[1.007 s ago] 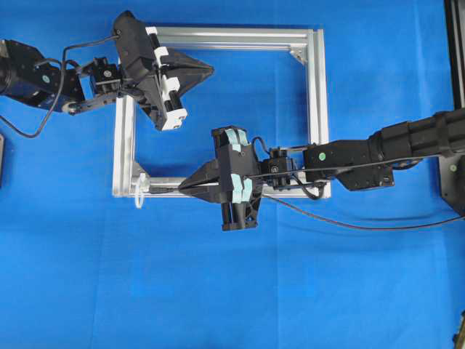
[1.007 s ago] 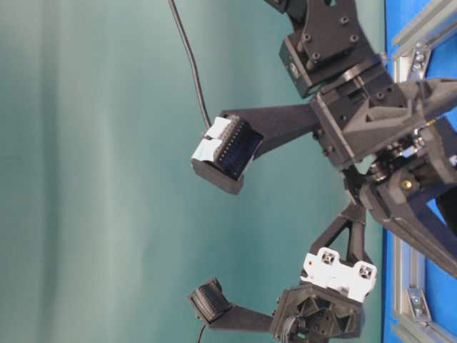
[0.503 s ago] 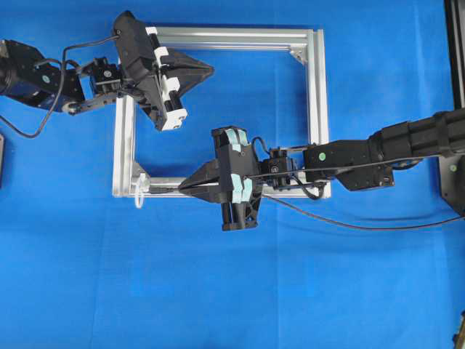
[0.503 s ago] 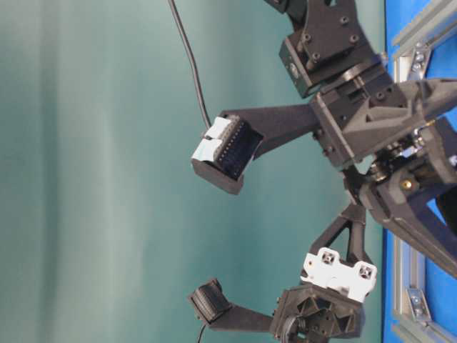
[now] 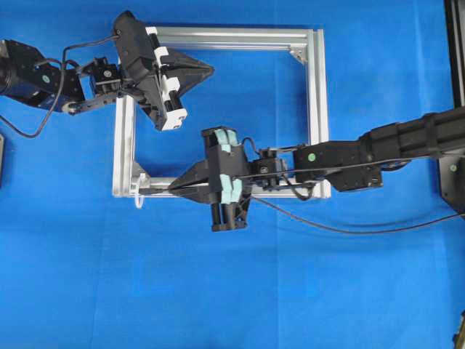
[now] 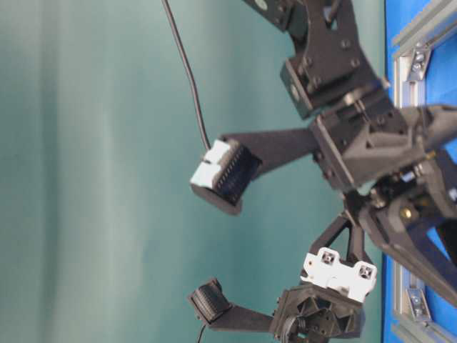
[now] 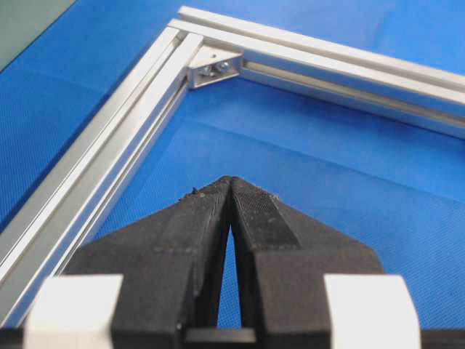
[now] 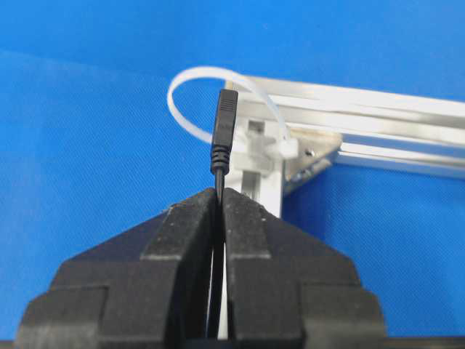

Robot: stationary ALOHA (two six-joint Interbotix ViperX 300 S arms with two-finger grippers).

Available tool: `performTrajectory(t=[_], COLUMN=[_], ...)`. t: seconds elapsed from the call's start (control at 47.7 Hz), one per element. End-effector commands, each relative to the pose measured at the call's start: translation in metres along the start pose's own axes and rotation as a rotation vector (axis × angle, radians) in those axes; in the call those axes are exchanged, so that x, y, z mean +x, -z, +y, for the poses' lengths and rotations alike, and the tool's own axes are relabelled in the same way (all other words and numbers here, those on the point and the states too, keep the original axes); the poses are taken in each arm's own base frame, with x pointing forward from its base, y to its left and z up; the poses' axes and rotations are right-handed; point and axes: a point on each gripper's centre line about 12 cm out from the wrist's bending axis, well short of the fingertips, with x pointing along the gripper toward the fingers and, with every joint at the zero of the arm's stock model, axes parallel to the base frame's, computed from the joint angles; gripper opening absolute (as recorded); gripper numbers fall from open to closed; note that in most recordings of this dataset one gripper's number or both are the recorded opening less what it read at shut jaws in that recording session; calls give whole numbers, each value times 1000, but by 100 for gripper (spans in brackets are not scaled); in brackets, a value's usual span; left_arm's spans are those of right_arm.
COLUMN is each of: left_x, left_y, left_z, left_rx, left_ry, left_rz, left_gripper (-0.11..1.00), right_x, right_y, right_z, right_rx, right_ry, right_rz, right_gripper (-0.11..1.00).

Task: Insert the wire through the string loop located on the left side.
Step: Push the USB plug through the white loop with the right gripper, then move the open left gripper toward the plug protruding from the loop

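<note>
Black and thin, the long wire (image 8: 222, 134) with its stiff plug tip is pinched between the closed jaws of the right gripper (image 8: 218, 195), the tip standing just in front of the small white string loop (image 8: 218, 91) tied at the silver aluminium frame (image 5: 316, 109). Seen from overhead, this gripper has slid toward the left since half a second ago, so its nose now lies nearer the loop at the frame's lower-left corner (image 5: 139, 195). The plug seems lined up with the opening but whether it has entered is unclear; a short further push looks needed. The left gripper (image 7: 231, 190), at upper left, is shut on nothing and has not moved.
</note>
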Motion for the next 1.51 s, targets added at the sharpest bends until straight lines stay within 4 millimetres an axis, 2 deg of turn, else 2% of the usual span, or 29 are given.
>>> performTrajectory(t=[0.0, 0.44, 1.007, 1.195, 1.489], left_x=[-2, -2, -4, -17, -57], left_y=[-16, -17, -16, -15, 2], left_z=[-1, -2, -1, 0, 8], left_rx=[-1, -2, -3, 0, 4], left_ry=[6, 6, 5, 3, -15], left_rz=[-47, -49, -47, -44, -2], left_gripper=[0, 0, 0, 0, 0], right_x=[5, 33, 37, 36, 37], right_y=[-18, -30, -29, -28, -29], right_z=[1, 1, 0, 0, 0], right_rx=[6, 4, 3, 3, 3], right_ry=[0, -1, 1, 1, 1], right_rz=[-40, -63, -53, -51, -53], right_gripper=[-10, -10, -10, -10, -10])
